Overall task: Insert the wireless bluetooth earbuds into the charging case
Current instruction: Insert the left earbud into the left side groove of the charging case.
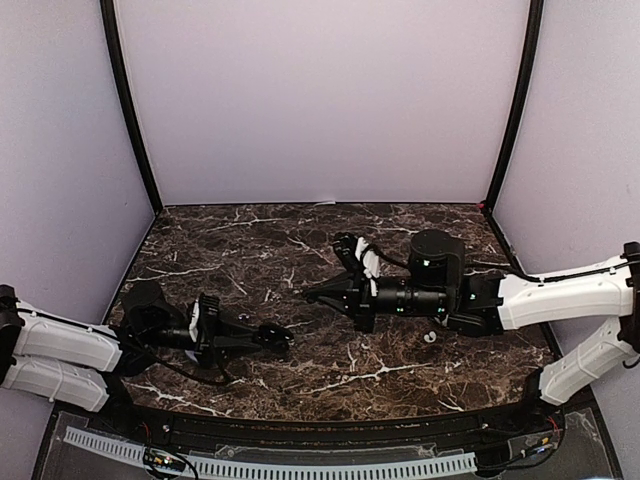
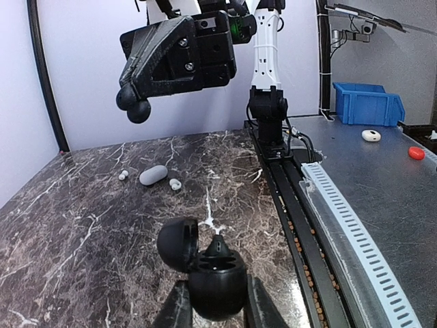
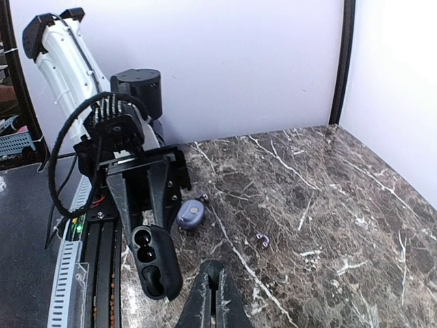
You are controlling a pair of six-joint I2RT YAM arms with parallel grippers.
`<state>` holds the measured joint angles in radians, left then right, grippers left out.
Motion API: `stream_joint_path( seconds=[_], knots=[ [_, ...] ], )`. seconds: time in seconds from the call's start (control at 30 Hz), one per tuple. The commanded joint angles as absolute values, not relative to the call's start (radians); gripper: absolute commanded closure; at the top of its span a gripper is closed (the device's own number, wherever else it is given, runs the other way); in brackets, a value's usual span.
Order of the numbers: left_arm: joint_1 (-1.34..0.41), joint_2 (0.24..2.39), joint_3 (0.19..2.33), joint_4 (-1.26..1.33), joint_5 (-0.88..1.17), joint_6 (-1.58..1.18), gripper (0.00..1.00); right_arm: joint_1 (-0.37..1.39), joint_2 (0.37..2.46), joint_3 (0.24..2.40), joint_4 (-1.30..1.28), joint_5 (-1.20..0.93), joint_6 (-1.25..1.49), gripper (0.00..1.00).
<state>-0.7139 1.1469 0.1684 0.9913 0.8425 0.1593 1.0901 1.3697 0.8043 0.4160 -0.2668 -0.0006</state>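
Observation:
My left gripper (image 2: 217,302) is shut on the black charging case (image 2: 217,281), held upright with its lid (image 2: 178,242) swung open to the left. A black earbud (image 2: 218,246) stands point-up in the case's far socket. From the right wrist view the same case (image 3: 156,266) shows its open sockets. My right gripper (image 3: 213,270) is shut on a black earbud. It hovers above and beyond the case (image 1: 272,336), fingertips (image 2: 139,111) pointing sideways. A pale oval case (image 2: 153,175) lies on the marble between two white earbuds (image 2: 123,175) (image 2: 175,184).
The marble table (image 1: 300,250) is walled on three sides. A black rail (image 2: 293,205) and slotted white duct (image 2: 355,232) run along the near edge. Beyond them, the metal bench holds a blue bin (image 2: 365,102), a white object (image 2: 371,135) and a red one (image 2: 416,152).

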Motion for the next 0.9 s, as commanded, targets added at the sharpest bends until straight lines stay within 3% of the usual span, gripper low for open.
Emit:
stream_joint_path(
  seconds=[0.0, 0.87],
  knots=[
    [-0.734, 1.119, 0.207, 0.978, 0.874, 0.148, 1.00, 1.138, 1.366, 0.794, 0.554, -0.258, -0.037, 1.00],
    [-0.769, 1.141, 0.238, 1.028, 0.779, 0.084, 1.00, 1.279, 1.505, 0.869, 0.589, -0.159, -0.117, 1.00]
  ],
)
